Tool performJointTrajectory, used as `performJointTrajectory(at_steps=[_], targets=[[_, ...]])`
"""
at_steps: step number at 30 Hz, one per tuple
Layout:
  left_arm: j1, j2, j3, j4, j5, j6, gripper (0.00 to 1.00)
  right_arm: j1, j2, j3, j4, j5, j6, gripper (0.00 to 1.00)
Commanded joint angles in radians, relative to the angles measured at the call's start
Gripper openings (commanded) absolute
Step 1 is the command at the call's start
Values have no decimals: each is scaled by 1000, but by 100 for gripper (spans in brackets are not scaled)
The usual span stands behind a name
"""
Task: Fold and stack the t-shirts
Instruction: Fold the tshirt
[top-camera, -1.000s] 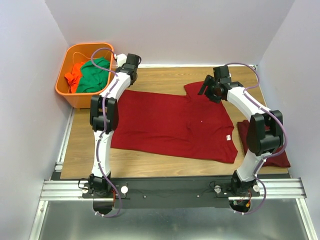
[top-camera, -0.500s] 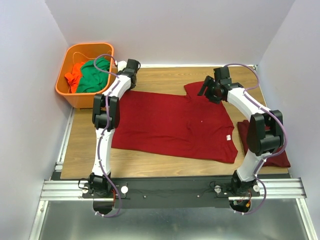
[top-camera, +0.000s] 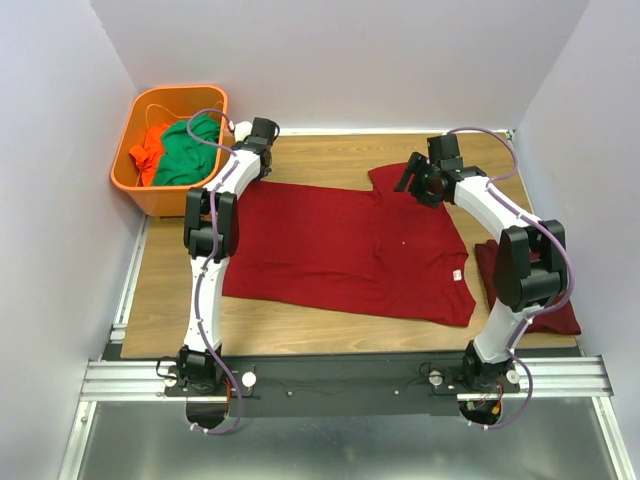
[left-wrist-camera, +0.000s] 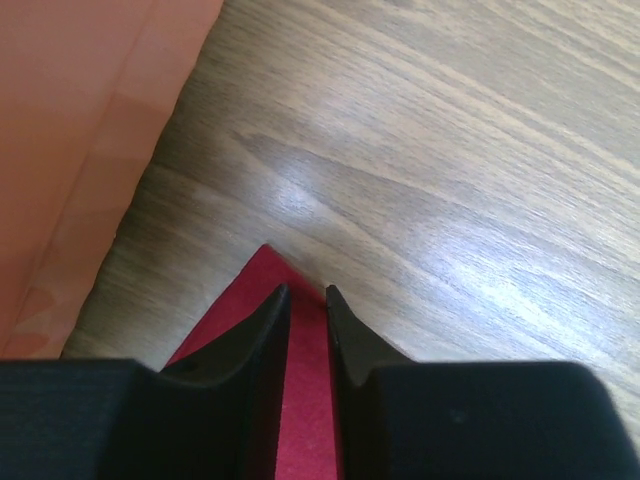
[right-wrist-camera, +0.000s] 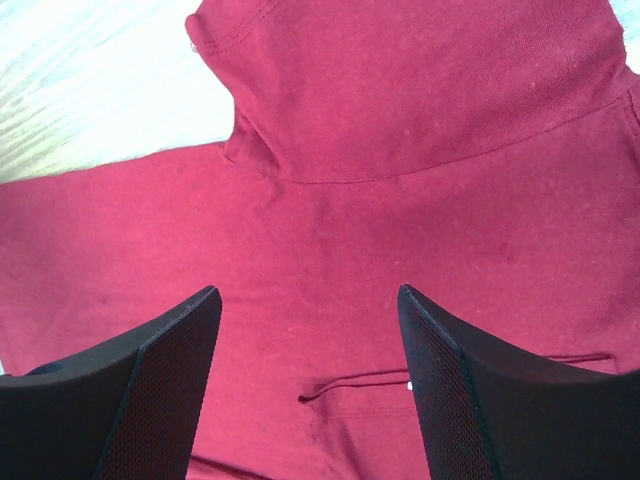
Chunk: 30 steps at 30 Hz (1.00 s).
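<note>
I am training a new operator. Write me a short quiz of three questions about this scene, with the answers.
1. True or false: the right gripper is clamped on the spread maroon t-shirt.
2. What lies in the orange basket? A) a green garment and an orange garment; B) a maroon t-shirt; C) nothing.
3. Fill in: the left gripper points at a ___ of the spread maroon t-shirt.

Key: 1. False: its jaws stand open above the cloth. 2. A. 3. Corner.
</note>
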<state>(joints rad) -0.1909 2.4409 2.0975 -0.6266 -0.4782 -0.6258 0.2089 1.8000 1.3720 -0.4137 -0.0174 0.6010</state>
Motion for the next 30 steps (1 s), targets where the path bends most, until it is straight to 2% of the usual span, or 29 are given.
performJointTrajectory(at_steps=[1,9,10,12,13,22,24,25,26,30], targets=[[10,18,-5,18,24,8,25,-6,32,16,10,-19,-18,78],[13,21,-4,21,39,14,14,-26,74,56,10,-33,-26,78],[13,21,-5,21,44,15,10,-32,81,64,10,-36,-26,78],[15,17,-7,25,49,18,8,-46,99,84,10,-42,-26,78],[15,12,-10,31,50,20,0,-51,105,90,10,-44,-27,78],[16,-59,-37,80,78,34,0,-115,223,189,10,-84,-41,79],[15,-69,-39,85,79,31,7,-124,251,238,10,-85,-56,80],[15,-81,-47,96,84,28,16,-128,280,275,10,-79,-76,80],[15,-88,-50,99,84,28,20,-128,298,301,9,-66,-86,80],[15,-106,-51,105,85,34,27,-132,395,412,7,-4,-130,81]])
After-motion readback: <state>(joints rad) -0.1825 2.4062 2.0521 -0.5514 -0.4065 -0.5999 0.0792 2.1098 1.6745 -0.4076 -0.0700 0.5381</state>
